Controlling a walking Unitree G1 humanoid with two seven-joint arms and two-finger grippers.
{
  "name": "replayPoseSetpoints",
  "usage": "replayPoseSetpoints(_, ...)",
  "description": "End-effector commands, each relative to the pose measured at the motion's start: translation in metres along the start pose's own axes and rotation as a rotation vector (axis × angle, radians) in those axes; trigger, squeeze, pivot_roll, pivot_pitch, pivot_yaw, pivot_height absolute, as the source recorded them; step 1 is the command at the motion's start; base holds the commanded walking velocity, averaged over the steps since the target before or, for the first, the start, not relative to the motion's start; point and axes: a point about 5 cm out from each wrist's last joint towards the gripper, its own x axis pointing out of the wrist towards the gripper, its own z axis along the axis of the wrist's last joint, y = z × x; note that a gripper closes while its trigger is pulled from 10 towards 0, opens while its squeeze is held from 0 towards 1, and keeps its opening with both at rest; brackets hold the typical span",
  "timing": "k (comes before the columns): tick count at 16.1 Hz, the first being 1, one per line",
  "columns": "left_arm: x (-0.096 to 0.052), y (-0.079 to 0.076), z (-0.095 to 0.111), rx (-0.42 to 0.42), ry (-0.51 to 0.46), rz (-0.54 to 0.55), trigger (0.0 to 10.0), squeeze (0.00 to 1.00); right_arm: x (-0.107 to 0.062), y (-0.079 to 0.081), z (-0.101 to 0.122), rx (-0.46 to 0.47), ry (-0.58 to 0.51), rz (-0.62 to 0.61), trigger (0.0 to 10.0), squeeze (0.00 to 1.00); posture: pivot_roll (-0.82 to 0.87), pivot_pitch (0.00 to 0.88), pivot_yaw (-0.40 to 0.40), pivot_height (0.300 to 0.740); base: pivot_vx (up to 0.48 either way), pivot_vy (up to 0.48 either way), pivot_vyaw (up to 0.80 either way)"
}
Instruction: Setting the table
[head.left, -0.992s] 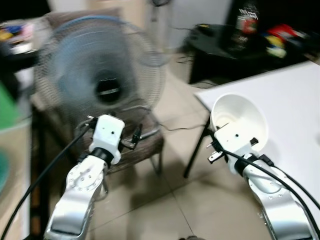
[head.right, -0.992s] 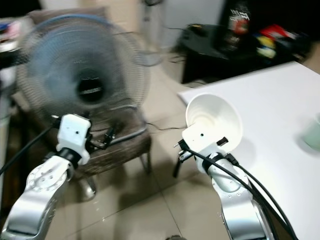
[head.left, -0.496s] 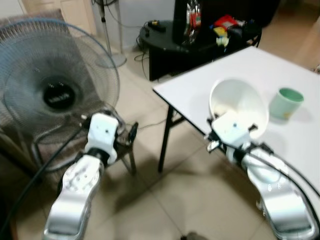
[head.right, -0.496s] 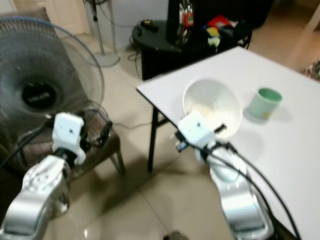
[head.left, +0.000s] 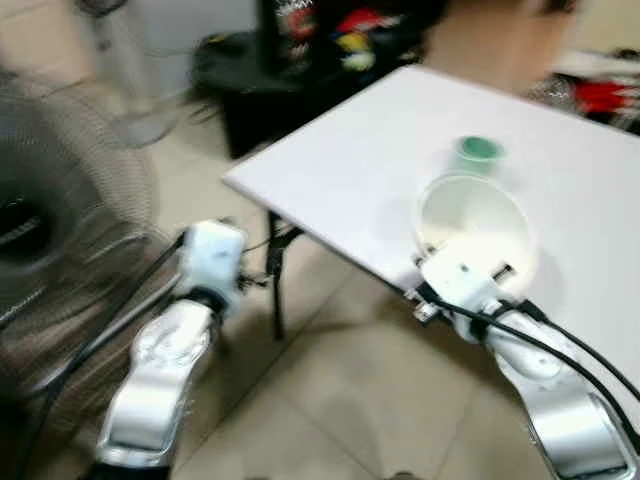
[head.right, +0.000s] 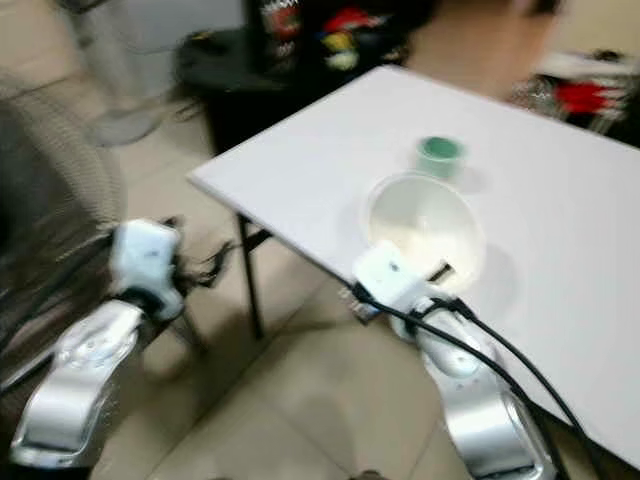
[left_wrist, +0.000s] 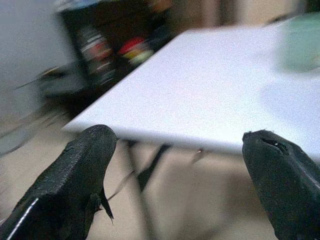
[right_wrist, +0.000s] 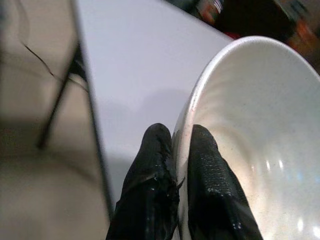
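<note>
- The right gripper (right_wrist: 181, 150) is pinching the white bowl (head.left: 475, 222) by its rim, holding it over the white table's (head.left: 360, 160) near edge
- The left gripper (left_wrist: 180, 165) is hanging spread and empty beside the table
- A green cup (head.left: 477, 152) is sitting beyond the bowl

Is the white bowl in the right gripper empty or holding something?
Empty: the white bowl shows only bare glazed interior, its rim pinched by the right gripper.

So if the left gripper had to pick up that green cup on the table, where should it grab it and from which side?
Probably by the rim, coming down from above. The green cup stands upright with its mouth open upward, apart from the white bowl held in the right gripper. The left gripper is open and off the table edge, so it would reach across first.
</note>
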Motion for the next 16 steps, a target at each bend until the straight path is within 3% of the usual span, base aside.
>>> replayPoseSetpoints(1, -0.0020, 0.0067, -0.0005, 0.001, 0.002, 0.015, 10.0, 0.00, 0.0006, -0.0056, 0.0111, 0.012, -0.046, -0.049, 10.0, 0.00, 0.03, 0.000, 0.045, 0.740, 0.000, 0.000, -0.80)
replayPoseSetpoints(16, -0.0031, 0.0151, -0.0034, 0.016, 0.002, 0.018, 10.0, 0.00, 0.0086, -0.0016, 0.0085, -0.046, -0.060, -0.025, 10.0, 0.00, 0.03, 0.000, 0.048, 0.740, 0.310, 0.000, -0.03)
